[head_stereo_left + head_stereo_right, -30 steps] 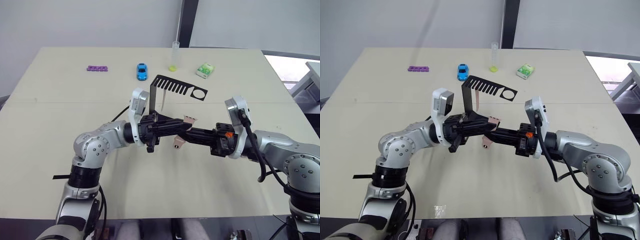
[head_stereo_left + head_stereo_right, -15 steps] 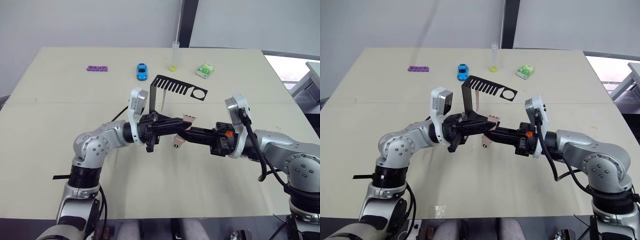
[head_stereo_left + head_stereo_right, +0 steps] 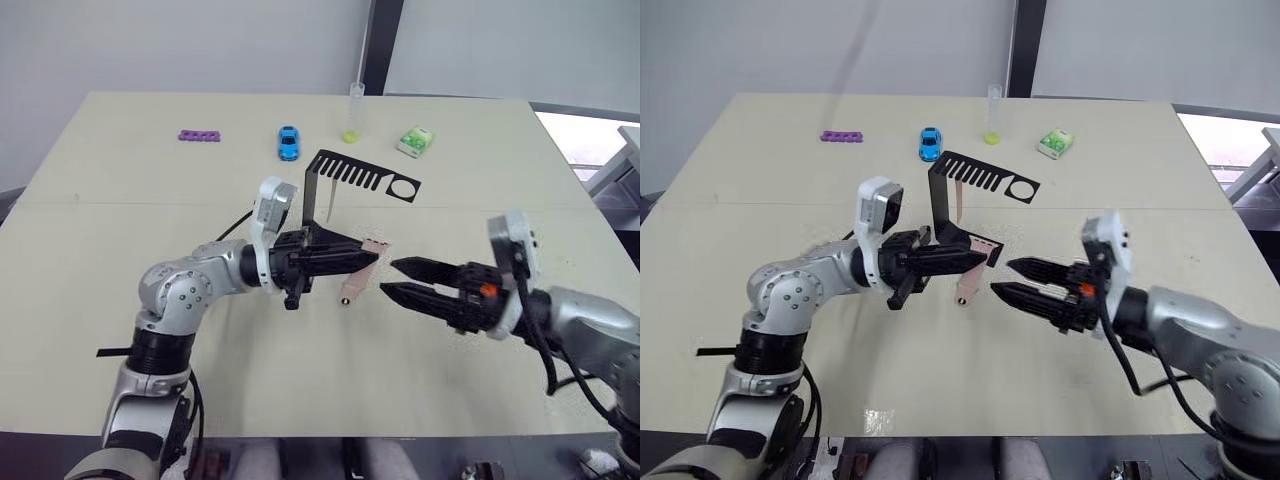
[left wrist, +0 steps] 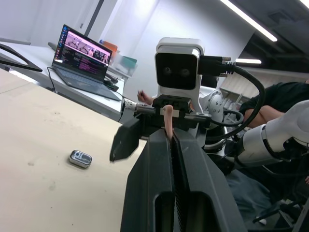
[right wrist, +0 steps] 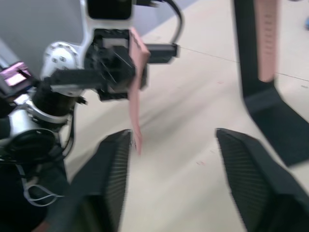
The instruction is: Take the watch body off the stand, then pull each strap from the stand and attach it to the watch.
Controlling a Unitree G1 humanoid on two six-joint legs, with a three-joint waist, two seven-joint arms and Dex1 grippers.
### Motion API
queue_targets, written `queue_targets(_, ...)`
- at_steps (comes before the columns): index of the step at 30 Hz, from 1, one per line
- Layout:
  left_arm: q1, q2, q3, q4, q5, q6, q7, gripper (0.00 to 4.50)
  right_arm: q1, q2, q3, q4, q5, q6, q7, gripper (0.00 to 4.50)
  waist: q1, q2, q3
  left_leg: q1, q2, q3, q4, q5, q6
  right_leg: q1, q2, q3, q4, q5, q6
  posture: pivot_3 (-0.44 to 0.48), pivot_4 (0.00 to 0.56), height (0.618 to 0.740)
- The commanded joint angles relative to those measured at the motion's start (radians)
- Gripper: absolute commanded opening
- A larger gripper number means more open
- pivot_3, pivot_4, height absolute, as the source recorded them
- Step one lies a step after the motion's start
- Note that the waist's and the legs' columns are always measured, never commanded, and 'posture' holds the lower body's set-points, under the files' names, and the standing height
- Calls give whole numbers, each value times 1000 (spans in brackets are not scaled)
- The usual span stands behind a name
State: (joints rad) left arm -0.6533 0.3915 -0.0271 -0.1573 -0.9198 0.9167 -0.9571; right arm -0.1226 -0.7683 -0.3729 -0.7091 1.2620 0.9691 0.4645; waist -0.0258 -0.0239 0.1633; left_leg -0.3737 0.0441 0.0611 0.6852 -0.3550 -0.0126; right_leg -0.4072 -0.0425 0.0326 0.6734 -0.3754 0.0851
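My left gripper [image 3: 374,257] is shut on the upper end of a pinkish-tan strap [image 3: 356,276], which hangs tilted above the table; the left wrist view shows the strap's end [image 4: 167,117] pinched between the fingers. My right gripper [image 3: 388,278] stands open just right of that strap, apart from it, with nothing in it. Behind them is the black stand [image 3: 357,178], and a second strap [image 3: 328,204] hangs from its slotted arm. In the left wrist view, the small dark watch body [image 4: 80,158] lies on the table.
Along the table's far side lie a purple knobbly strip [image 3: 199,135], a blue toy car [image 3: 288,142], a clear tube with yellow-green liquid [image 3: 353,108] and a green-white packet [image 3: 414,141]. A laptop [image 4: 83,54] sits on a desk beyond the table.
My right gripper has opened and drawn back to the right, away from the strap. The left gripper still holds the strap in about the same place. The camera has shifted slightly.
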Motion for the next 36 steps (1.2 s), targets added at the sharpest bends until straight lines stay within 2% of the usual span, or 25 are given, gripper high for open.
queue_targets(1,2,54,-40,-57,52,-55,-77,0,198,30,-175,-115,-11,-57,-103,4474,1,0,0,0,0,0,0,0,0,0,0,0,-1,0,0,0,150,740)
queue_targets(6,8,99,-115,-46,169,-177,-165,0,503,175,-294,-179,-195,-147,-254,4474,1,0,0,2,0,0,-1,0,0,3,1,1,-4,0,0,0,150,740)
queue_targets(11,17,83,-174,-6,315,-350,-182,0,630,318,-206,-193,-424,-243,-360,4474,-5,1,-1,6,1,1,-2,1,-2,8,3,2,-9,0,0,0,150,740)
queue_targets(16,32,75,-189,8,356,-403,-195,0,602,363,-132,-151,-541,-290,-385,4474,-3,3,-1,7,1,2,-3,1,-2,8,4,3,-9,0,0,0,150,740)
queue_targets(26,50,86,-207,18,450,-453,-183,0,416,334,-33,122,-702,-326,-347,4474,-1,3,-1,6,1,1,-3,1,-1,7,3,3,-9,0,0,0,150,740)
queue_targets(36,68,87,-195,-23,459,-432,-146,0,306,337,31,204,-789,-322,-356,4474,-2,4,-1,7,1,1,-2,1,-1,7,3,3,-3,0,0,0,150,740)
